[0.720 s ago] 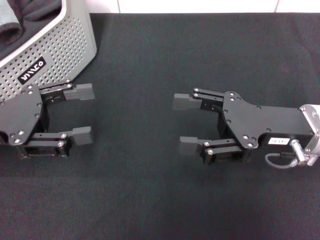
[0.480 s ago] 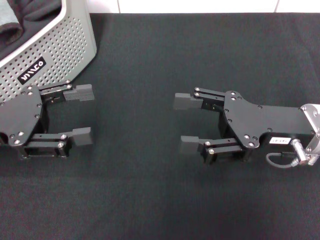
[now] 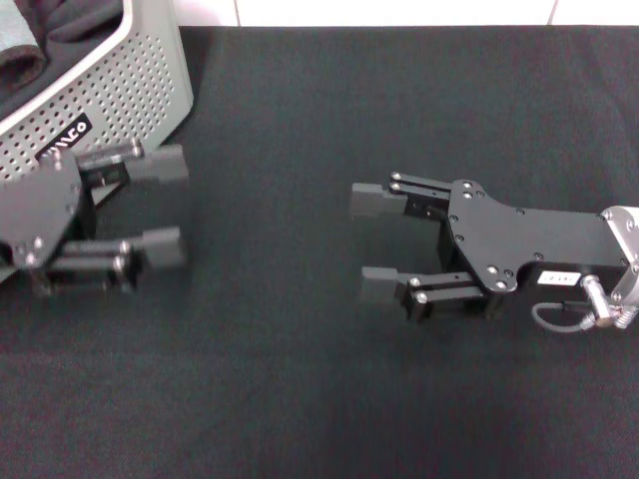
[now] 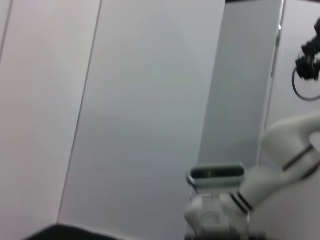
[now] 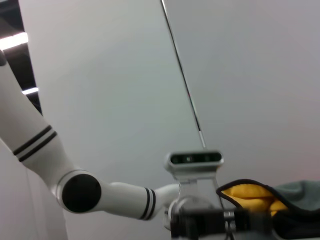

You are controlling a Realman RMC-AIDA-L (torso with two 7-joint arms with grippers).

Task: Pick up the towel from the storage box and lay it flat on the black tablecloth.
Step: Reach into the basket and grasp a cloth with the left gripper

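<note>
1. I see the large plain black tablecloth of finely textured fabric [image 3: 300, 399] covering the counter almost from edge to edge; only a thin white strip shows along the far edge.
2. The light grey storage box with perforated sides and a rounded rim [image 3: 120, 90] stands at the far left corner of the counter. Its small black label with white lettering [image 3: 63, 141] faces toward me.
3. The towel, a yellow-orange microfibre cloth with thin black edging and a grey reverse side [image 5: 250, 194], lies bunched inside the box. From the head camera I see only a grey fold [image 3: 22, 45] and dark fabric over the rim. In the right wrist view the yellow side shows over the rim beside a grey part.
4. My left gripper [image 3: 160, 207] hangs near the left edge of the counter, just in front of the box and partly covering its lower wall. Its fingers are spread wide with nothing between them. It looks blurred.
5. My right gripper [image 3: 379, 242] is over the cloth toward the right edge, well apart from the box. Its fingers point to the left, also wide apart and holding nothing.
6. The towel is not yet on the tablecloth.
</note>
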